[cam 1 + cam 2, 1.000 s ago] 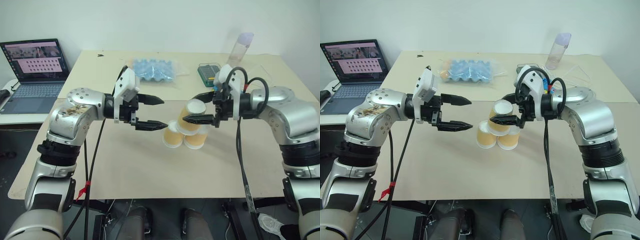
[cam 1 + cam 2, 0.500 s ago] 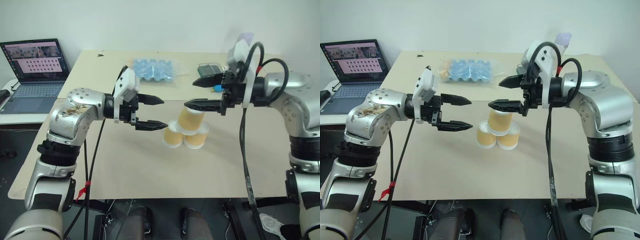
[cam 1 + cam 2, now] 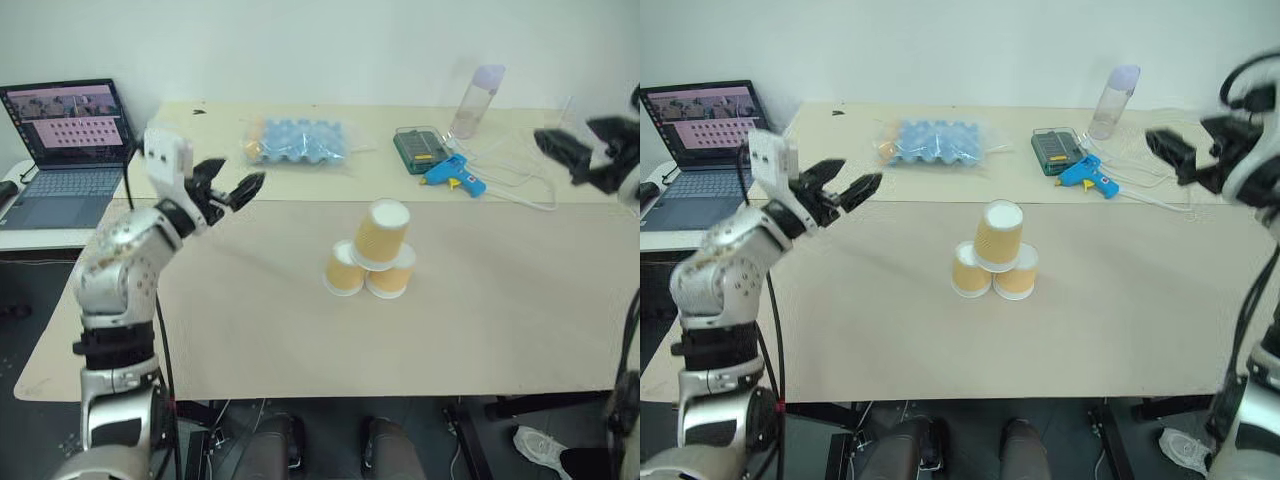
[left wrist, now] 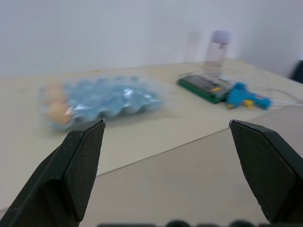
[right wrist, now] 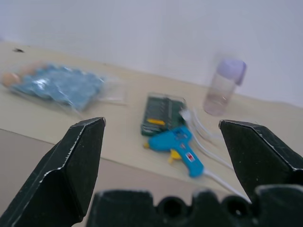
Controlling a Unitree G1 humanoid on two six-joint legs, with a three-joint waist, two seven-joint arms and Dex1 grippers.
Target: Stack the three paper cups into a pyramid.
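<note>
The three paper cups form a small pyramid in the middle of the table. Two orange-tan cups (image 3: pixel 345 272) (image 3: pixel 392 278) stand side by side, touching. The third cup (image 3: pixel 382 232) rests on top of them, its white end up. My left gripper (image 3: pixel 238 178) hovers open and empty well to the left of the cups, near the table's left edge. At the far right, level with the table's back, my right gripper (image 3: pixel 572 142) is open and empty too. Both wrist views show wide gaps between the fingers (image 4: pixel 75 165) (image 5: pixel 75 161).
A laptop (image 3: pixel 70 140) sits on a side table to the left. Along the back of the table lie a bagged blue egg tray (image 3: pixel 297 140), a green box (image 3: pixel 418 145), a blue glue gun (image 3: pixel 452 172), white cable (image 3: pixel 520 185) and a tall bottle (image 3: pixel 478 100).
Both grippers have swung outward from the cups, the left to the left, the right to the right and up. The top cup, upright between the open right fingers before, now stands free.
</note>
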